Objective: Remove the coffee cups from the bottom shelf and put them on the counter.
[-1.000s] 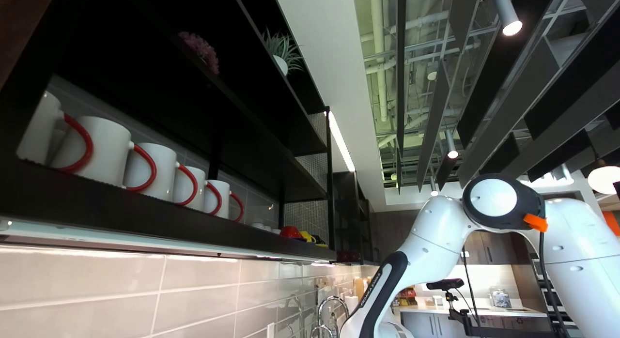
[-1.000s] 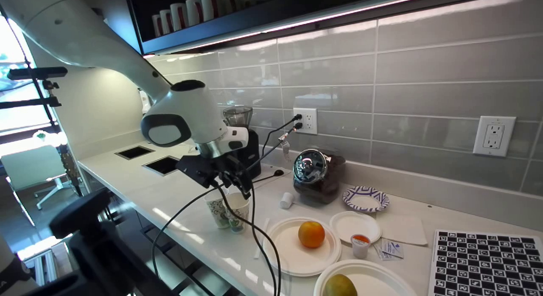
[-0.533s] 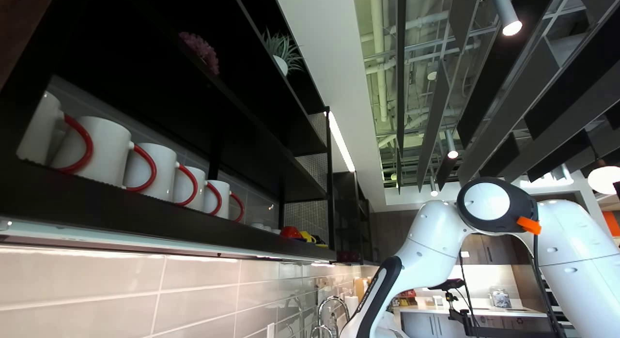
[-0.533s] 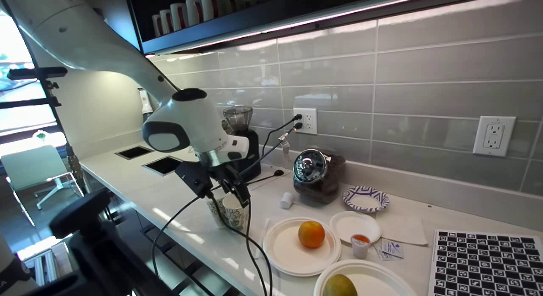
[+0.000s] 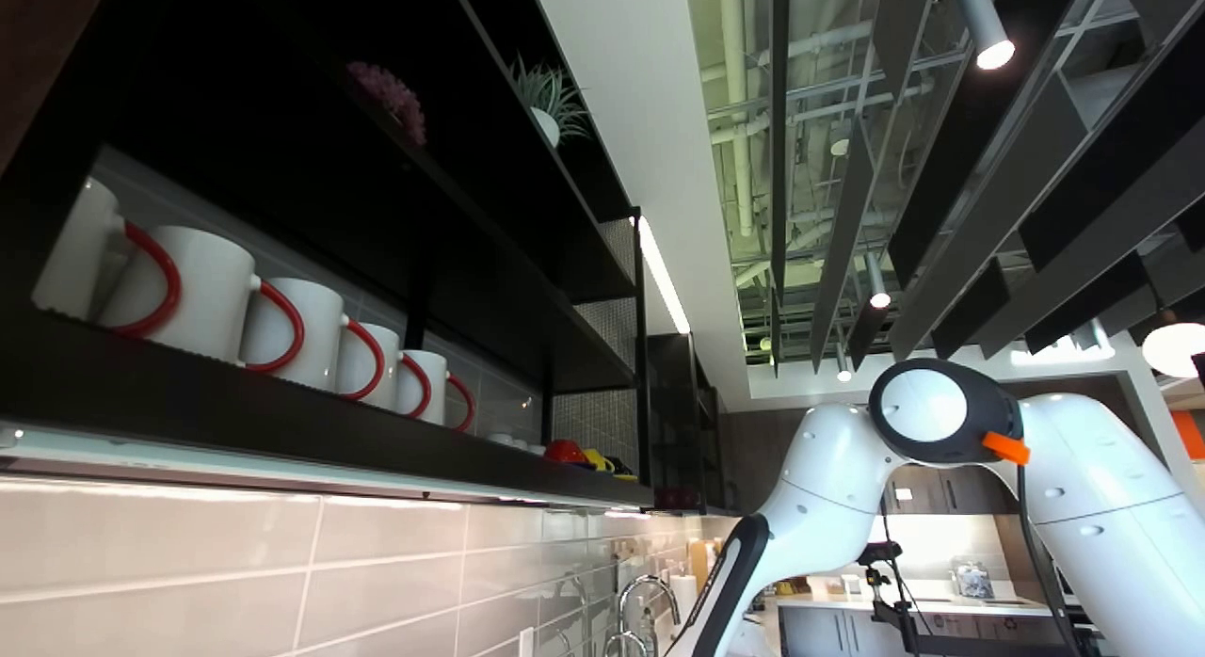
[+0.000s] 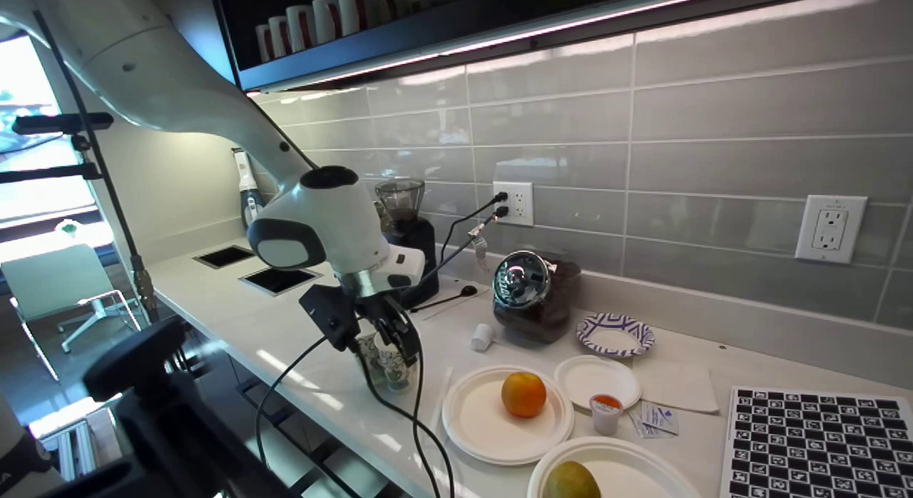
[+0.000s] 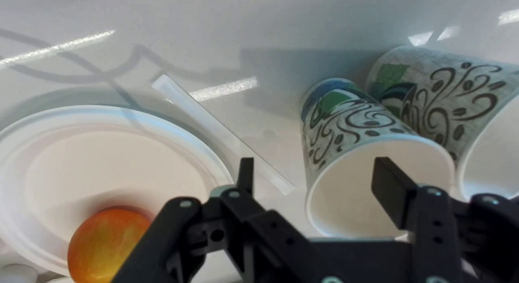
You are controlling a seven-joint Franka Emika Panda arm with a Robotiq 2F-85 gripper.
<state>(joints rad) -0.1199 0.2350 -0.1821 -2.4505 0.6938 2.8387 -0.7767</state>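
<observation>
Two tapered pale paper cups with a green and dark swirl pattern stand side by side on the white counter (image 6: 456,341). In the wrist view the nearer cup (image 7: 344,121) and the farther cup (image 7: 450,96) show their open mouths. In an exterior view the cups (image 6: 394,373) are partly hidden by the gripper (image 6: 378,347). My gripper (image 7: 316,177) is open and empty above the cups. Its right finger overlaps the nearer cup's mouth; its left finger is left of that cup. White mugs (image 5: 202,290) with red handles stand on the bottom shelf (image 5: 282,403).
A plate (image 6: 456,419) with an orange fruit (image 6: 523,394), a stirrer (image 7: 227,137), a smaller plate (image 6: 592,377), a small filled cup (image 6: 606,416) and a dark jar (image 6: 546,319) lie nearby. A grinder (image 6: 417,248) stands behind the gripper. Black cables (image 6: 428,427) hang in front of the cups.
My open gripper has come down toward the cups, and the whole arm has sunk. In an exterior view the elbow has moved down and left. The cups stay in place.
</observation>
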